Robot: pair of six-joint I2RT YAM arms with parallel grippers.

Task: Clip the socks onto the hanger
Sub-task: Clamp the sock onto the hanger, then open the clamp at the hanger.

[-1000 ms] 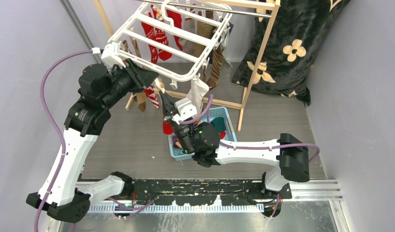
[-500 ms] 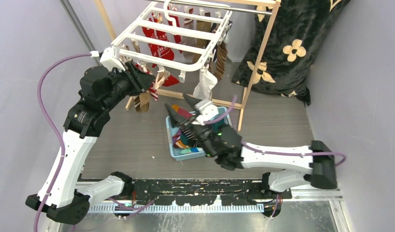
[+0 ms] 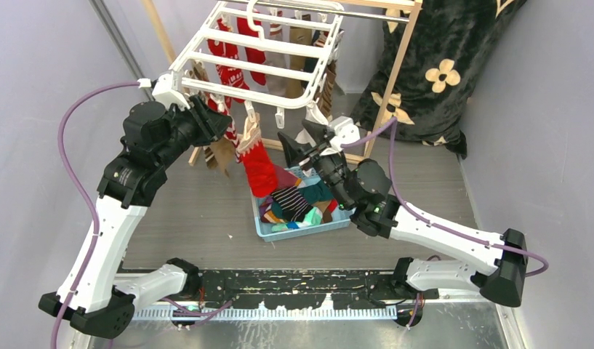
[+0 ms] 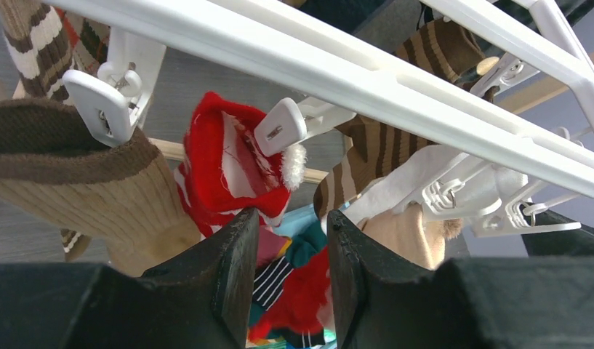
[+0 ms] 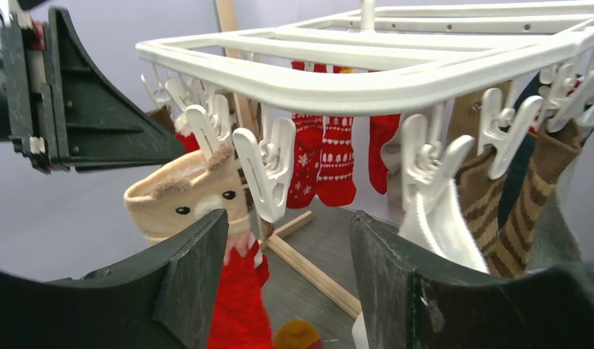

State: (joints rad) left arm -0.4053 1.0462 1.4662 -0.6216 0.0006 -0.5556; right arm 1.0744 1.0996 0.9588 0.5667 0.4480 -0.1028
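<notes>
While right jaws gape, a red sock (image 3: 259, 166) hangs pegged.

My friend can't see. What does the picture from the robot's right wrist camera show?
The open, empty right hand points up at a bare white peg under the white hanger. A tan sock with a reindeer face hangs left of it, a white sock right, and red socks behind.

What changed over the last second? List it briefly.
The right gripper moved from over the basket rightward to the near edge of the hanger, open and empty. The hanger swung slightly, and the red sock clipped to it now hangs by the basket. The left gripper stayed at the hanger's corner.
</notes>
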